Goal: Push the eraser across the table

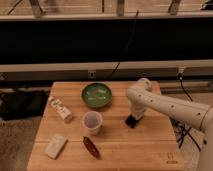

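A robot arm with smooth, cream-white rounded shells, thick and tube-like, joined by a bulbous rounded joint. Small dark dots, probably screw holes, run along its long segment. The gripper (133,119) at its tip, low over the table, is dark.
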You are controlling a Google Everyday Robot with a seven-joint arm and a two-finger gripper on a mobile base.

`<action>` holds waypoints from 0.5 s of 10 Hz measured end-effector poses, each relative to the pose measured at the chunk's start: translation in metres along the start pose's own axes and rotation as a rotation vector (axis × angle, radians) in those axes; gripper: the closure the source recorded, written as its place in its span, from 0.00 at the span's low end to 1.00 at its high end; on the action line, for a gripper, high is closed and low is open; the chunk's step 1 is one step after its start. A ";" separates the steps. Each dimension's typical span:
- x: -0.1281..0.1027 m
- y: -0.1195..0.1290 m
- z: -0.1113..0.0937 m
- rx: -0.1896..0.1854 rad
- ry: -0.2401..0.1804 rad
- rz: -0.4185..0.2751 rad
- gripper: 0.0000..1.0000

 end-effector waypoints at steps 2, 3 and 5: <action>0.003 -0.003 0.000 0.006 0.003 -0.003 0.98; 0.004 -0.004 0.001 0.008 0.006 -0.005 0.98; 0.004 -0.004 0.001 0.008 0.005 -0.004 0.98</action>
